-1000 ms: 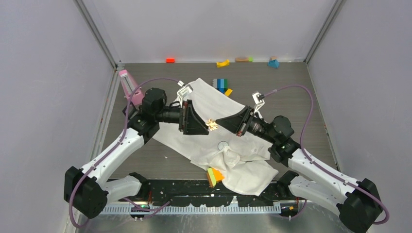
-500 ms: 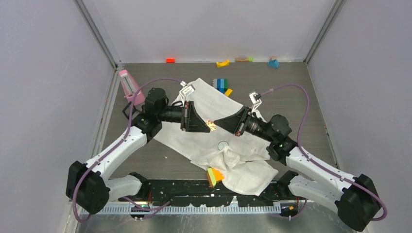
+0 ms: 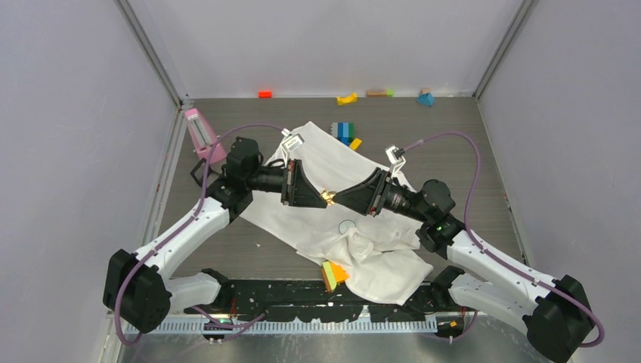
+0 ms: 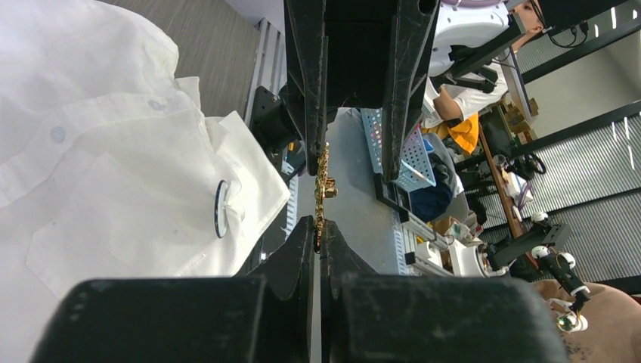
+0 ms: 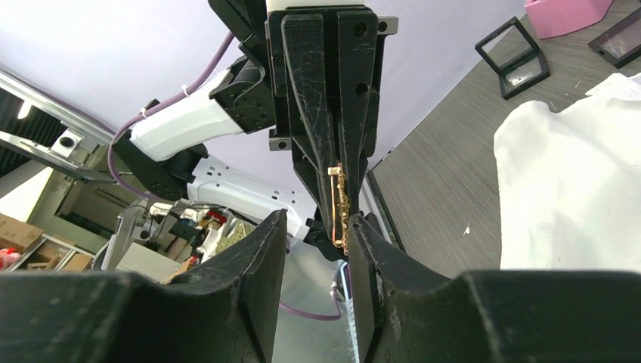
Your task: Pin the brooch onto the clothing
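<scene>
The two claws meet tip to tip over the white shirt (image 3: 325,155), which lies spread out in the middle of the table (image 3: 453,121). The left claw (image 4: 317,229) is shut tight on one end of the little gold brooch (image 4: 325,178). The right claw (image 5: 317,219) is partly open and holds nothing. The brooch sits in its gap, right beside one finger. I cannot tell if they touch.

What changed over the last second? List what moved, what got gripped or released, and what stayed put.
A handover took place. The left fingers closed onto the small gold brooch, and the right fingers opened. The right arm edged slightly toward the left one. The large white button-up shirt beneath them and the coloured toy blocks along the far wall stayed put.
</scene>
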Robot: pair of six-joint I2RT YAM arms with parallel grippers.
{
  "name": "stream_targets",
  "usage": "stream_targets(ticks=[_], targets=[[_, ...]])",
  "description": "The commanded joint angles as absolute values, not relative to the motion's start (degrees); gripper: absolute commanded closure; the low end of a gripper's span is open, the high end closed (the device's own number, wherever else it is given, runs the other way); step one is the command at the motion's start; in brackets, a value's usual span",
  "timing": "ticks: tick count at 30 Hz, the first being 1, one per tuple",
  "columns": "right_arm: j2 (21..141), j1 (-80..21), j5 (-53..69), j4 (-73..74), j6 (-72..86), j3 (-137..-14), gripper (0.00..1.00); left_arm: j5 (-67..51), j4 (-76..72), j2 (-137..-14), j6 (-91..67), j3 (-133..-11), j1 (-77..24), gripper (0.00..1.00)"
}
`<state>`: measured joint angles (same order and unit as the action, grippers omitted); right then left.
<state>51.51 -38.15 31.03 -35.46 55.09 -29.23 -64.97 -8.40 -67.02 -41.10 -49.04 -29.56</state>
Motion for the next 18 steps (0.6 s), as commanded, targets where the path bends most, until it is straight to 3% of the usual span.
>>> stream_targets(ticks=[1, 8, 13, 18], targets=[[52.0, -38.4, 34.5, -38.4, 56.9, -30.7, 0.59, -67.5, -13.1, -66.3, -41.0, -48.6, -29.7, 1.0], [57.0, -38.4, 36.8, -42.6, 60.5, -30.8, 0.64, -68.3, -13.9, -66.4, -41.6, -48.2, -30.3, 1.0], [59.4, -38.4, 36.7, -47.7, 62.8, -30.4, 0.78, -68.6, -14.2, -66.3, -41.6, -48.0, -30.7, 1.0], [60.6, -38.4, 36.3, -47.1, 63.8, -30.6, 0.85, -69.4, -14.6, -66.3, -41.6, -48.0, -31.6, 1.0]])
